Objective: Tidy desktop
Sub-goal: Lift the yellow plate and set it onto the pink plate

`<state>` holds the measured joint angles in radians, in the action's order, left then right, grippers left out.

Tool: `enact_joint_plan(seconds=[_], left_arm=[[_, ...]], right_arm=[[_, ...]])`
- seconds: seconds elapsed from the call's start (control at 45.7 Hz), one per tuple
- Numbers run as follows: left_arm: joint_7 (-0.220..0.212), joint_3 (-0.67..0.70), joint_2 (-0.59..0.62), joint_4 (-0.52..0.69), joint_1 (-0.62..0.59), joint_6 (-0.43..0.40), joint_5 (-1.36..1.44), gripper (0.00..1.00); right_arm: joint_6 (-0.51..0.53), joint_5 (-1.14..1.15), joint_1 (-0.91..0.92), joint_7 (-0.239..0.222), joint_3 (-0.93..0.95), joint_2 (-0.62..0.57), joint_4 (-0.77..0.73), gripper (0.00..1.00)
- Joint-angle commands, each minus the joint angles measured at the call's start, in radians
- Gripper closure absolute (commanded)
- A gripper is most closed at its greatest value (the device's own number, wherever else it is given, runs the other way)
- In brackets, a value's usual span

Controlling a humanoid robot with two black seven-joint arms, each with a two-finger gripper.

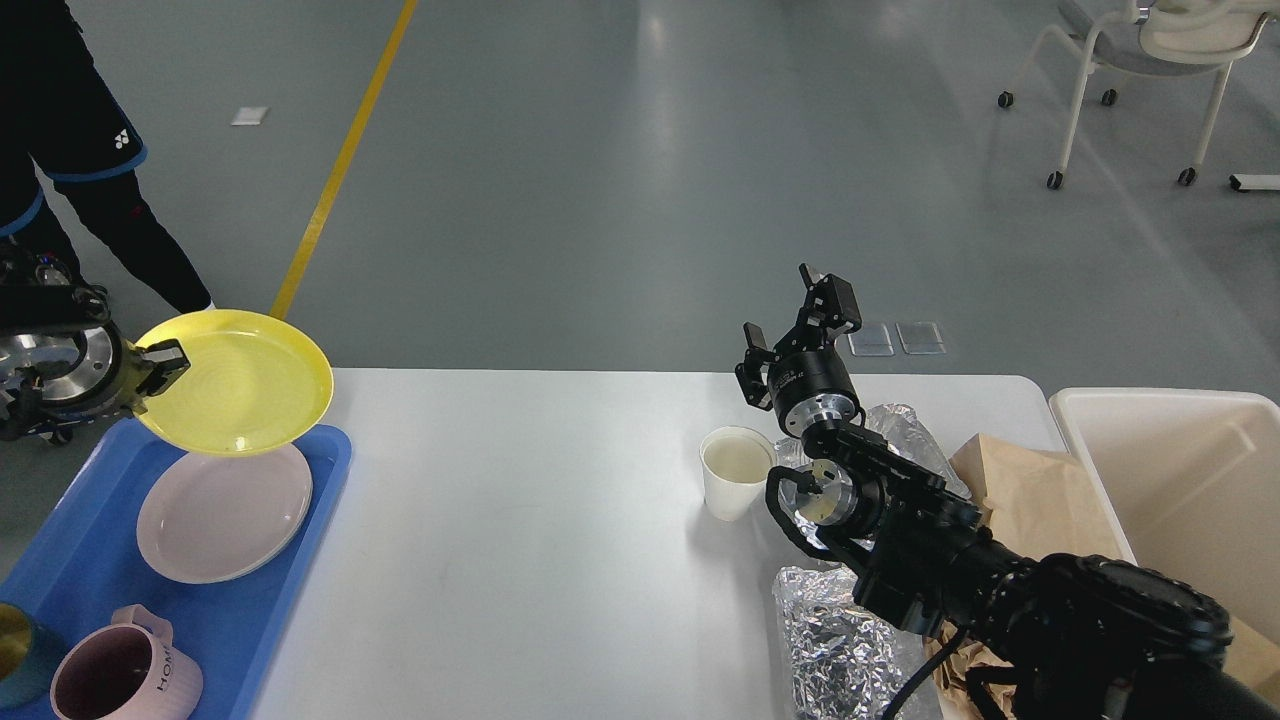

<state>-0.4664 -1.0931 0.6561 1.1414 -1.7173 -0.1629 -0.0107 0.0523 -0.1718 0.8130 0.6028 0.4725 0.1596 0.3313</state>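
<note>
White desk [520,540] fills the lower middle of the head view, rounded far right corner visible, most of its centre bare. Left claw [165,368] at the far left edge, pinched on the rim of a yellow plate [240,385]; plate held tilted in the air, over the far end of a blue tray [250,620] that sits at the desk's left end. On the tray: a pale pink plate [222,515] lying flat, partly under the yellow one, and nearer the camera a pink mug [120,675] with lettering on its side; a dark teal cup [15,650] cut off by the frame edge. Right arm comes up from the lower right; right claw [800,325] raised above the desk's far edge, fingers spread apart, nothing between them. White paper cup [735,470] stands upright just left of the arm. Crumpled foil [830,630] beside and under the arm; brown paper [1040,500] further right. Cream bin [1180,480] at the desk's right end. Grey floor beyond, with a yellow line [340,160] and a wheeled chair [1140,60].
</note>
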Motion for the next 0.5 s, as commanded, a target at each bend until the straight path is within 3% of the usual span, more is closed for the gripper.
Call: enact_joint_plan(seconds=[0.0, 0.241, 0.481], left_arm=[[0.005, 0.002, -0.004, -0.006, 0.090, 0.069, 0.000, 1.00], [0.009, 0.007, -0.010, -0.008, 0.214, 0.158, -0.002, 1.00], [0.011, 0.012, -0.030, -0.015, 0.265, 0.217, -0.002, 1.00]], right_arm=[[0.000, 0.000, 0.000, 0.000, 0.000, 0.000, 0.000, 0.00], [0.000, 0.000, 0.000, 0.000, 0.000, 0.000, 0.000, 0.00], [0.000, 0.000, 0.000, 0.000, 0.000, 0.000, 0.000, 0.00]])
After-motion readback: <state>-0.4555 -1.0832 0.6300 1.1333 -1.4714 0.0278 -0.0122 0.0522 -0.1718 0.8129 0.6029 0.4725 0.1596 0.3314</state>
